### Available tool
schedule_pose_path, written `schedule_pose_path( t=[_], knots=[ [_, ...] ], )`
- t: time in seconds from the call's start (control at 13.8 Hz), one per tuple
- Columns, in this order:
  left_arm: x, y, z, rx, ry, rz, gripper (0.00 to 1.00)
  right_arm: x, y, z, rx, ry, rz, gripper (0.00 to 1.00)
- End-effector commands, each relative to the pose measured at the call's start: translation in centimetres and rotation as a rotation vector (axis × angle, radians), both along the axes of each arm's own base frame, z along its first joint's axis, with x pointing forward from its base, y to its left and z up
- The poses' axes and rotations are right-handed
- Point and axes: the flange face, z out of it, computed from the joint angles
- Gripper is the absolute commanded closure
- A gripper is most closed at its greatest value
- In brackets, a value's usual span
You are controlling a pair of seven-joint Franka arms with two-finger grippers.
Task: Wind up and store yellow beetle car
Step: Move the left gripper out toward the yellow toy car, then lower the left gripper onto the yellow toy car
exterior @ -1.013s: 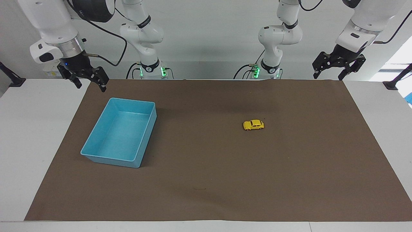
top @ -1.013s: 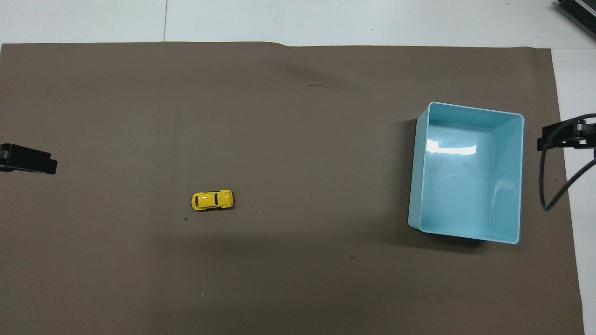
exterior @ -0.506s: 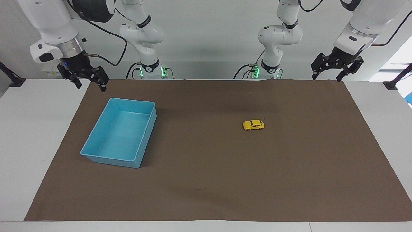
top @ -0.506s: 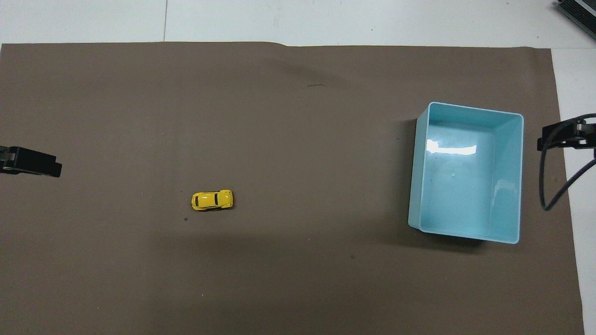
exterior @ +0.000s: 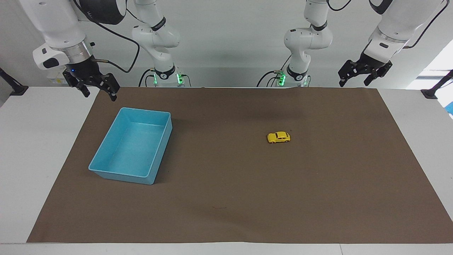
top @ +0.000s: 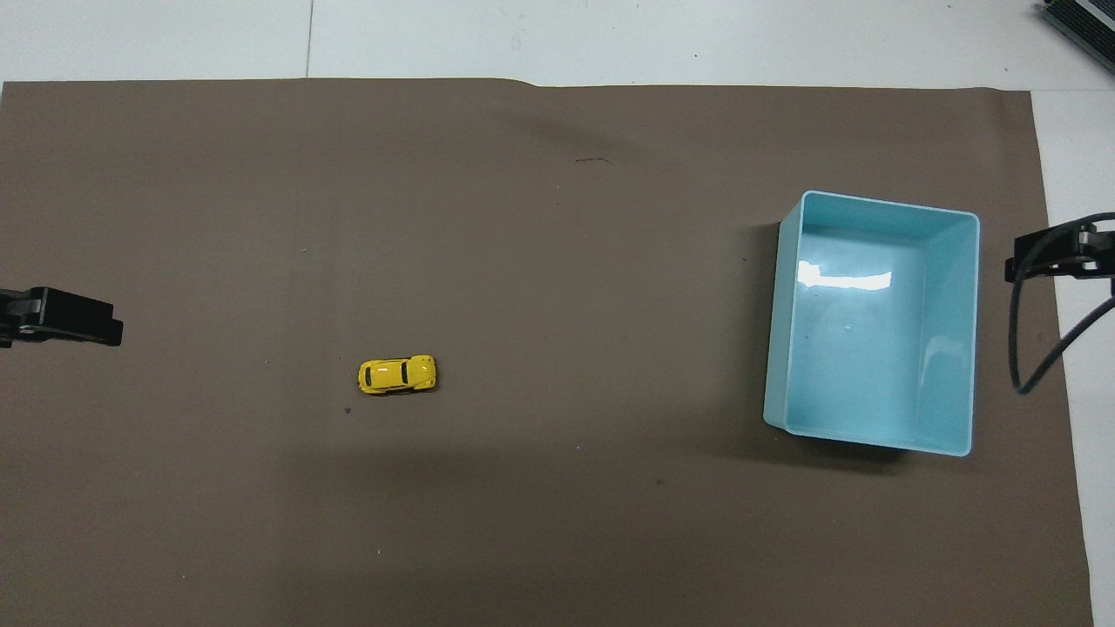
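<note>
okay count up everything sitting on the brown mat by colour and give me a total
Yellow: 1, the yellow beetle car, out on the brown mat toward the left arm's end.
Blue: 1, the blue tray, toward the right arm's end, nothing in it.
Total: 2.

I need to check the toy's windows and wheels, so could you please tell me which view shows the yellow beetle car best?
The overhead view: the yellow beetle car appears larger there, its roof and dark windows seen from above on the brown mat. The facing view shows its side, smaller, unobstructed, with small wheels.
</note>
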Motion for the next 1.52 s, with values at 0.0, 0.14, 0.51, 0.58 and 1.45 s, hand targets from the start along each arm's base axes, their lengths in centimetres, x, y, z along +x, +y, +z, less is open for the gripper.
schedule_pose_path(
  t=[0.0, 0.14, 0.51, 0.58, 1.45],
  knots=[
    [-1.1, 0.5, -0.6, -0.002, 0.010, 0.085, 0.00, -0.2, -0.2, 0.4, 0.018, 0.004, 0.010, 0.00],
    [-1.3, 0.5, -0.8, 0.015, 0.034, 0.273, 0.00, -0.2, -0.2, 0.4, 0.018, 0.004, 0.010, 0.00],
    [-1.9, 0.7, -3.3, 0.078, 0.107, 0.759, 0.00, -0.2, -0.2, 0.4, 0.018, 0.004, 0.010, 0.00],
    [-1.9, 0.7, -4.0, 0.093, 0.115, 0.863, 0.00, -0.2, -0.2, 0.4, 0.018, 0.004, 0.010, 0.00],
    [-0.3, -2.8, -14.5, 0.057, 0.076, 1.677, 0.00, -0.2, -0.2, 0.4, 0.018, 0.004, 0.010, 0.00]
  ],
)
